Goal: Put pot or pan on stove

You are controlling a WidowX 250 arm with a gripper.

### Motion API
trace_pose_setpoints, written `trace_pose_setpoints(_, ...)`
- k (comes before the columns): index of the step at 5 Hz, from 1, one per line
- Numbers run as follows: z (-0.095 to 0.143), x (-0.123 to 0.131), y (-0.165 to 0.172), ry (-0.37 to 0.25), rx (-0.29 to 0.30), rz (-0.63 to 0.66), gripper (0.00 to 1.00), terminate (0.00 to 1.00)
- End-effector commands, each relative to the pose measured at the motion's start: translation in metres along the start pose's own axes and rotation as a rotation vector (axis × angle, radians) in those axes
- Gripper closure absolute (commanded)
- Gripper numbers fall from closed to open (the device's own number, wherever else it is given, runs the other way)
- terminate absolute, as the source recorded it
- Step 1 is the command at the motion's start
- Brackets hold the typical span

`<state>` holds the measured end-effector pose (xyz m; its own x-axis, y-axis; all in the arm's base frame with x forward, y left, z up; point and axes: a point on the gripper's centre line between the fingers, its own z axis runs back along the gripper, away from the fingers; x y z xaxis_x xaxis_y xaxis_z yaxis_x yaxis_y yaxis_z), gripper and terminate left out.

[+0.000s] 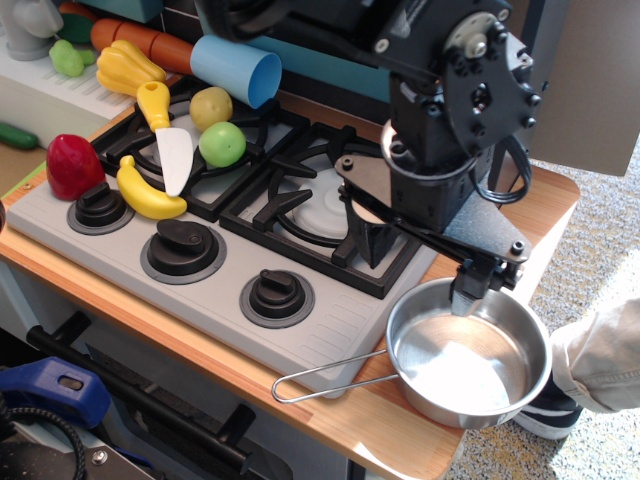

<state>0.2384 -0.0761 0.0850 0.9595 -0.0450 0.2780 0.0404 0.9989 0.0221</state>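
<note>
Observation.image: one saucepan (468,353), one stove (215,215) with two burner grates (325,215), three knobs (185,245)

Pan (468,358): polished stainless steel, mirror-bright, with a thin wire handle. Stove (120,262): matt grey plastic; grates (318,215) matt black, knobs (276,293) dark and dull. Table (330,418): smooth pale wood-look surface. End effector (470,292): matt black metal and plastic. Far left, cup (236,68): smooth light blue plastic. Banana (148,193), red fruit (72,164) and green fruit (221,143): glossy plastic.
</note>
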Motion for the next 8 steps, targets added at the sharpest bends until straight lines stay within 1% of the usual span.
trace_pose_setpoints(1, 0.000, 0.000, 0.000, 0.000, 0.000, 0.000, 0.00, 0.00)
trace_pose_setpoints(2, 0.001, 0.004, -0.015, 0.001, -0.003, 0.004, 0.00, 0.00)
trace_pose_setpoints(3, -0.005, 0.007, -0.035, -0.005, -0.012, -0.005, 0.00, 0.00)
trace_pose_setpoints(4, -0.009, 0.002, -0.051, -0.014, -0.025, -0.028, 0.00, 0.00)
trace_pose_setpoints(5, -0.012, -0.002, -0.064, -0.024, -0.045, -0.091, 0.00, 0.00)
trace_pose_setpoints(6, -0.016, -0.005, -0.071, -0.023, -0.086, -0.152, 0.00, 0.00)
trace_pose_setpoints(7, -0.023, -0.008, -0.076, 0.016, -0.090, -0.189, 0.00, 0.00)
trace_pose_setpoints(8, -0.034, -0.011, -0.076, 0.042, -0.075, -0.173, 0.00, 0.00)
